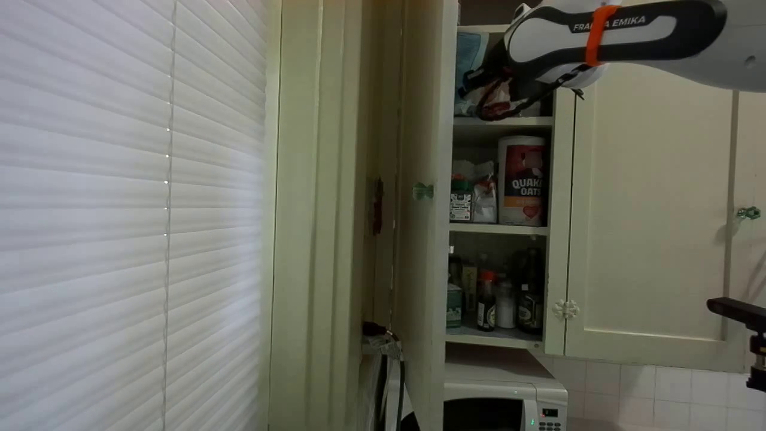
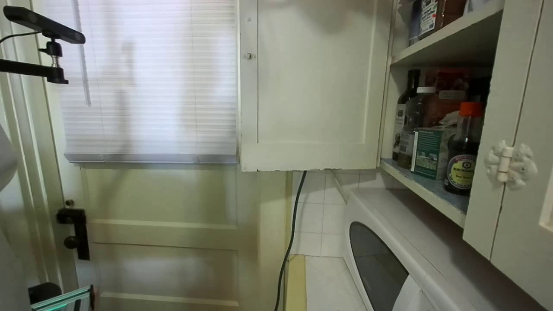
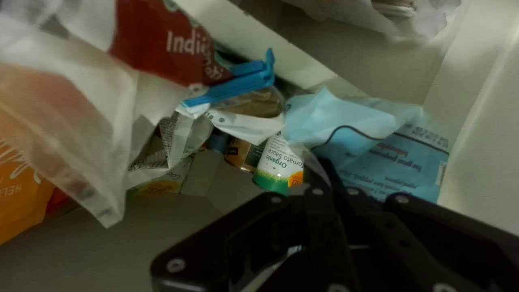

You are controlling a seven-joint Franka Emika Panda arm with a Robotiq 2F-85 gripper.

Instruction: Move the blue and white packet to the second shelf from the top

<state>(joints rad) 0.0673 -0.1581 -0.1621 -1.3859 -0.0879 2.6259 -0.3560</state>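
In the wrist view, your black, jointed metal hand (image 3: pixel 324 182) reaches up from the bottom edge with its fingers together, clamped on a thin, translucent fold of the soft, roughly rectangular blue and white packet (image 3: pixel 377 158). The packet is pale blue and crumpled into peaks along its flap, where a dark wavy line crosses it. Its flatter body is a deeper blue, with small reddish-brown lettering that stands upside down to you and a whitish printed strip towards one corner. On the opposite side of the fingers you see a white and green tomato-sauce can (image 3: pixel 279 166), a dark-red and white packet (image 3: pixel 162 44) with a blue plastic clip (image 3: pixel 235 83) on its end, and a bright orange packet (image 3: pixel 20 198).

In an exterior view, your white and black arm (image 1: pixel 616 36) comes in from the upper right. The blue and white packet shows as an upright light-blue patch just above the second shelf from the top (image 1: pixel 529 123), a thin cream-white board; you cannot tell whether it rests there.

In an exterior view, you have a dark soy-sauce bottle with an orange-red cap (image 2: pixel 462 160) just beside a green and white carton (image 2: pixel 432 151), above a white microwave (image 2: pixel 402 224).
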